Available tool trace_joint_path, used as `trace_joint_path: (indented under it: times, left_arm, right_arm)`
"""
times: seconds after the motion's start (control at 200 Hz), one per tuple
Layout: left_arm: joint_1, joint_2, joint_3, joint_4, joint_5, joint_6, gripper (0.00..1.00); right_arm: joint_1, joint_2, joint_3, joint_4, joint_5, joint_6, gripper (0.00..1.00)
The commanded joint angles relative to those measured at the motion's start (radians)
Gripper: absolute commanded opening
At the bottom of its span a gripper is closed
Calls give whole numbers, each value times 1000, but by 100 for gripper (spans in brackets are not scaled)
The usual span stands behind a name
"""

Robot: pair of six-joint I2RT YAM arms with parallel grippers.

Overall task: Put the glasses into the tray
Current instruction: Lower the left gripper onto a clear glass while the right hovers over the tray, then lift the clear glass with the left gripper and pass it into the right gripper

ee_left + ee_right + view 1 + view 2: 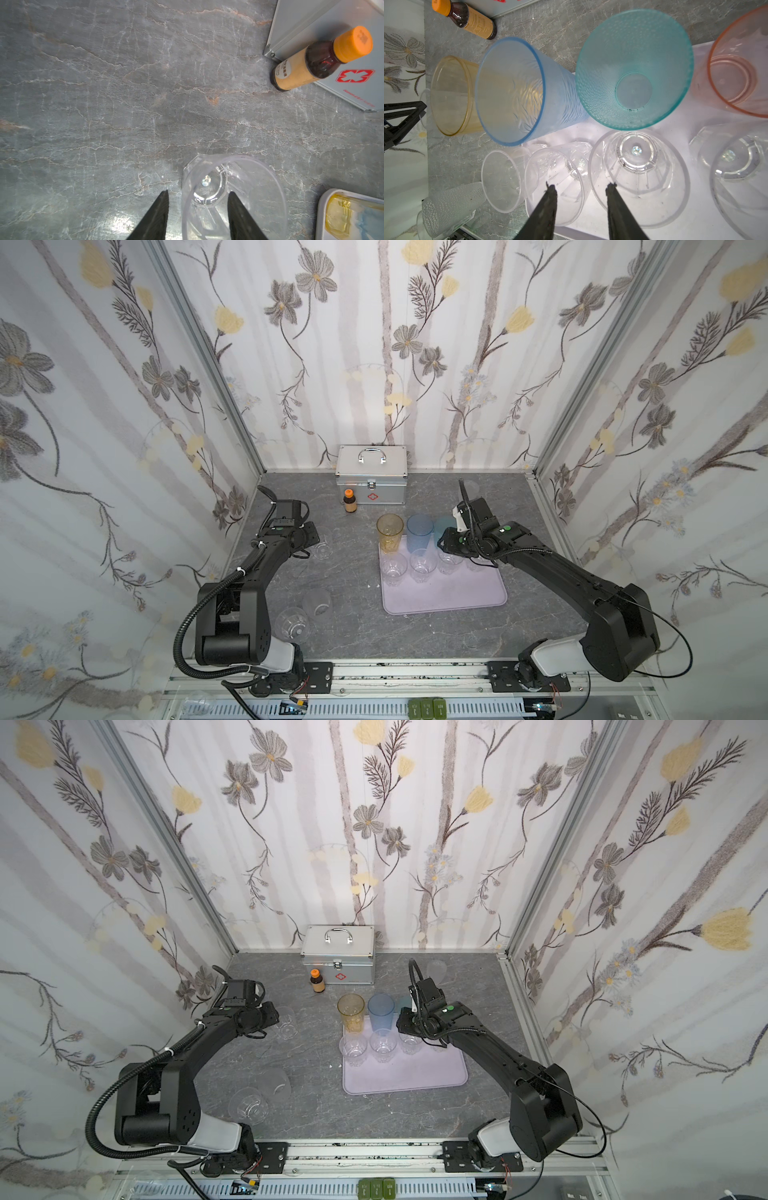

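Left gripper (197, 192) stood part open, one finger inside and one outside the near wall of an upright clear glass (255, 187) on the table (104, 104), apparently gripping nothing. The tray (449, 593) lay apart to its right.

The matte black, boxy left arm (232, 601) and right arm (615, 614) are each capped with a pale grey shell (282, 655) at the base. Black corrugated conduit (183, 635) is fastened on by white ties (240, 570).
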Motion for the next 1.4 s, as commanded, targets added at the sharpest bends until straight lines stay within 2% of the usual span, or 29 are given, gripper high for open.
trace_joint_path:
  times: [0.0,0.09,0.205,0.35,0.475,0.585,0.799,1.049,1.399]
  left_arm:
    - [-13,21,16,1,-73,0,39]
    - [-20,37,15,1,-103,8,26]
    - [-22,37,1,1,-118,14,16]
    - [-39,-44,3,-2,-123,-2,0]
    - [-103,-120,61,-34,-194,-18,0]
    - [-184,-150,147,-70,-238,-61,0]
    - [-385,-92,344,-79,-357,-113,0]
    - [-531,64,567,-79,-339,-113,0]
    - [-628,86,605,-77,-308,-163,0]
  right_arm:
    - [2,5,-4,74,-29,25,41]
    - [5,5,6,69,-29,24,40]
    - [4,41,32,48,-27,15,41]
    - [14,55,100,16,-21,7,40]
    - [51,91,202,-14,12,10,40]
    - [105,117,307,-18,88,33,40]
    - [185,202,525,56,139,63,42]
    - [207,326,770,23,161,39,53]
    - [197,407,845,-3,329,-10,48]
